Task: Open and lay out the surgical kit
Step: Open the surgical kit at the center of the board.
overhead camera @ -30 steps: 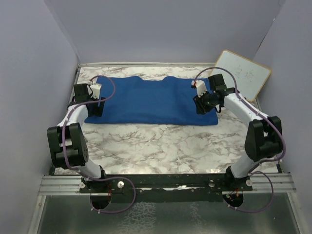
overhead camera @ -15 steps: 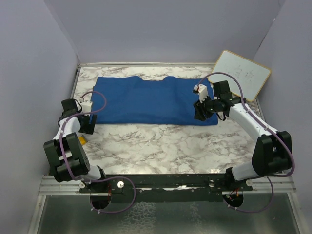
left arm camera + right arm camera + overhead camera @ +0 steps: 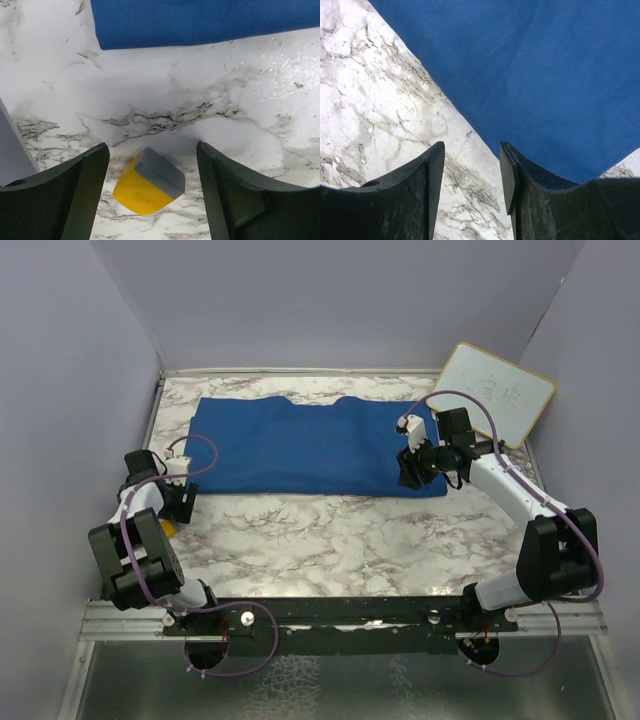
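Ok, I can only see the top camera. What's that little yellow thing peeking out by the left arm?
Observer: A yellow block with a grey end, lying on the marble table.
Operator: Is the left gripper holding it?
Observer: No. Its jaws are open wide, and neither finger touches the block.
Operator: And has the right gripper got the blue cloth?
Observer: No, it's open too, with nothing pinched. It hangs over the cloth's edge.
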Robot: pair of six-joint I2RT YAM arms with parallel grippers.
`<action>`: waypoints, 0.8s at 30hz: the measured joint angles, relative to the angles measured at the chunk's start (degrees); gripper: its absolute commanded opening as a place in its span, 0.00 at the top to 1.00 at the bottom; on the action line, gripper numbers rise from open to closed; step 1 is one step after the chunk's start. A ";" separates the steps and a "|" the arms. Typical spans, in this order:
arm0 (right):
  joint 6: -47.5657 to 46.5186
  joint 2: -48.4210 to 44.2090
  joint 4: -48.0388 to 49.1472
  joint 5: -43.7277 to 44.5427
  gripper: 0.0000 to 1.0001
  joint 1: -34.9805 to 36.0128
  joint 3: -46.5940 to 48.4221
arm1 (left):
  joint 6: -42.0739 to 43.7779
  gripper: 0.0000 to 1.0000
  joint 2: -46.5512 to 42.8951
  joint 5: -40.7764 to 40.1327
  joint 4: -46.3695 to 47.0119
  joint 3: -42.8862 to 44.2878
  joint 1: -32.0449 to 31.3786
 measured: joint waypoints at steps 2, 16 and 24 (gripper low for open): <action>0.00 0.00 0.09 0.02 0.52 0.00 -0.02 | 0.13 0.32 0.02 0.04 0.00 0.00 0.17; -0.02 0.00 0.59 0.02 0.53 0.00 -0.48 | 5.44 0.49 -0.33 0.00 1.16 -0.90 6.91; 0.00 0.00 0.63 0.02 0.53 0.00 -0.48 | 9.33 0.53 -0.33 -0.31 1.20 -0.98 11.04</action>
